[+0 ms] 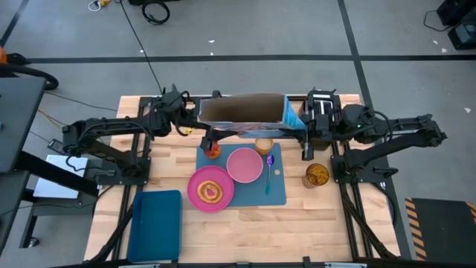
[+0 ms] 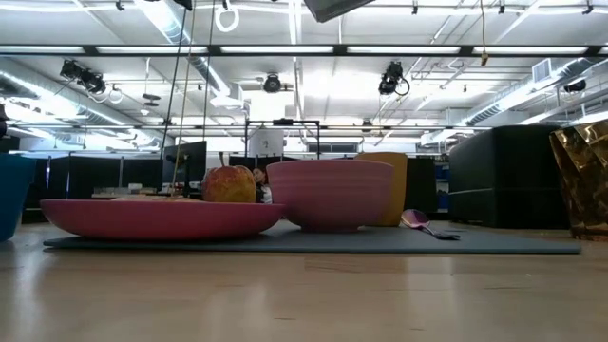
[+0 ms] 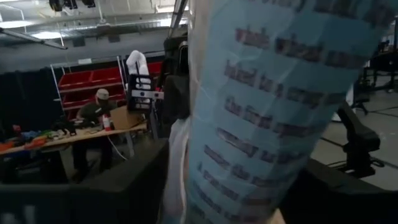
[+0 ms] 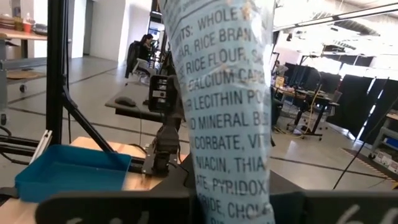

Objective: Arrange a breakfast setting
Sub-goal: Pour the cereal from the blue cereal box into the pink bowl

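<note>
The blue cereal box [image 1: 244,113] hangs upright above the table's far side, its open top showing brown inside. My left gripper [image 1: 195,123] is shut on its left end and my right gripper [image 1: 303,125] on its right end. Only the box's lower corner [image 2: 332,8] shows in the low view. Below it lies the blue placemat [image 1: 281,192]. On the mat are the pink plate [image 1: 201,195] with the bagel, the pink bowl [image 1: 244,164], the spoon [image 1: 269,170], the orange cup [image 1: 264,146] and the red apple [image 1: 213,150]. My left gripper pinches the box's left narrow side [image 3: 249,186] between its two fingers, coming level from the table's left. The printed panel stands upright in front of the camera and the box is lifted clear of the table. My right gripper pinches the box's right narrow side [image 4: 230,186] between its two fingers, coming level from the table's right. The printed panel stands upright between the fingers, and the box hangs clear of the table.
A dark-blue tray [image 1: 155,223] lies at the near left of the table. A crinkled gold-brown object [image 1: 316,176] stands right of the placemat. People sit at desks in the room beyond. The table's wood is bare near the front edge.
</note>
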Controlling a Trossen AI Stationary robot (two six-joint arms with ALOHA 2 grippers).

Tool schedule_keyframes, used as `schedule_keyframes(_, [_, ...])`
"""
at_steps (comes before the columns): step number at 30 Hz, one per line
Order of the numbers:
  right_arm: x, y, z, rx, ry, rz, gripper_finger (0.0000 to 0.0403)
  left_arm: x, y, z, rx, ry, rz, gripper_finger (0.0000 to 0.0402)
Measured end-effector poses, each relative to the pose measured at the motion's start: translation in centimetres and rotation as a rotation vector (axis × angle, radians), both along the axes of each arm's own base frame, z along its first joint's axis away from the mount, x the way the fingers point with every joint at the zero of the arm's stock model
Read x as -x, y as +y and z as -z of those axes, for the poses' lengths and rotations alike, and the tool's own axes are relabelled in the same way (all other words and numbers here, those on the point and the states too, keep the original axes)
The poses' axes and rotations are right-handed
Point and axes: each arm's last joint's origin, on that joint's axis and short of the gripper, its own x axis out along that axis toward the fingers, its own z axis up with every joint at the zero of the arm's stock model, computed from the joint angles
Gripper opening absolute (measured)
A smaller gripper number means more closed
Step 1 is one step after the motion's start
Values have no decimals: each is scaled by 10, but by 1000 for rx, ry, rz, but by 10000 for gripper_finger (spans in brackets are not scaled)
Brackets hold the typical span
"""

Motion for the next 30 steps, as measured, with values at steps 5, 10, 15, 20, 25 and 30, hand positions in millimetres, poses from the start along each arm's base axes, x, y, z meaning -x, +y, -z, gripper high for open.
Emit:
schedule_keyframes(5, [-1,0,0,5,-9,8,54,0,0,0,31,6,5,170])
schedule_keyframes(10, [-1,-1,-2,-6,-25,28,83,0,0,-2,52,-8,3,76])
schedule_keyframes(15, [2,-1,-8,-19,-79,30,143,2,0,-5,41,-55,3,11])
schedule_keyframes(20, [33,-2,-30,34,-218,36,224,12,0,-22,17,-188,-24,14])
schedule_keyframes(25, [60,-3,-28,90,-278,16,296,26,0,-38,-9,-305,-33,8])
schedule_keyframes(30, [45,-6,8,94,-382,55,324,28,-3,-45,-21,-418,-15,9])
